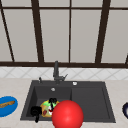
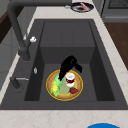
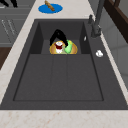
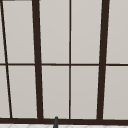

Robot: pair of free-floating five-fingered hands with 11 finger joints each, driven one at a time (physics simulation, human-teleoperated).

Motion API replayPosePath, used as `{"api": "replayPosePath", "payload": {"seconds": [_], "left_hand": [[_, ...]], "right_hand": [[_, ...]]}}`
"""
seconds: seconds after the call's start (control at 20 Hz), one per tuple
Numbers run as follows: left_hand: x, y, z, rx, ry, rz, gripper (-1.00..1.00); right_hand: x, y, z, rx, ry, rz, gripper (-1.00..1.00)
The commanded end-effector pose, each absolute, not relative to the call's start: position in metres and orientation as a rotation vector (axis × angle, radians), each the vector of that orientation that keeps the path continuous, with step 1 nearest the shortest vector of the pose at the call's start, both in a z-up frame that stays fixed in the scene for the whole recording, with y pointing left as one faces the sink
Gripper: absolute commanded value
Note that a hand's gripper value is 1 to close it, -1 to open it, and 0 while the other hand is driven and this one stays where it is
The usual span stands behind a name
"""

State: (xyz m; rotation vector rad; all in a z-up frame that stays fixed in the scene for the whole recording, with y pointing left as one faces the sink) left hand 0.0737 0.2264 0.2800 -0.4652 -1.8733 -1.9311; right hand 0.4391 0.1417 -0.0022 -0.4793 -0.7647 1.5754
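A: Right robot hand (image 2: 68, 65)?

B: Low in the basin of the dark sink (image 1: 90, 100), centre of the left side view, arched over a yellow-rimmed plate (image 2: 79, 83). Tip right at a small red-and-white piece (image 2: 70, 78) on that plate. Clamped or merely touching: impossible to tell.

A: And the plate itself?

B: Flat on the basin floor, lower centre of the left side view, lower left of centre in the front view. Green and yellow food on its left half in the left side view, the red-and-white piece near its middle, a dark red bit just below that.

A: Left robot hand (image 1: 35, 111)?

B: Lower left of the front view, over the sink's near left corner, just left of the plate. Apart or together: cannot tell.

A: Anything else around?

B: Big red ball (image 1: 67, 115) at the bottom centre of the front view, covering the plate's right part there. Blue plate (image 1: 12, 108) on the desk (image 1: 15, 87) at the left edge, with a brown stick (image 1: 7, 103) across it. Dark dish (image 1: 125, 110) at the right edge. Faucet (image 1: 56, 71) behind the basin, centre of the frame. Dark-framed window (image 4: 55, 37) above.
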Motion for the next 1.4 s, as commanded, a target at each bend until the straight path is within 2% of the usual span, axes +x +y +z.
{"api": "replayPosePath", "payload": {"seconds": [0.0,0.7,1.35], "left_hand": [[0.074,0.226,0.28,-0.465,-1.873,-1.931,0.0],[0.074,0.226,0.28,-0.465,-1.873,-1.931,0.0],[0.074,0.226,0.28,-0.465,-1.873,-1.931,0.0]], "right_hand": [[0.44,0.14,0.003,-0.522,-0.814,1.582,-1.0],[0.448,0.118,-0.01,-0.592,-1.054,1.649,-1.0],[0.482,0.116,-0.038,-0.559,-1.056,1.635,-1.0]]}}
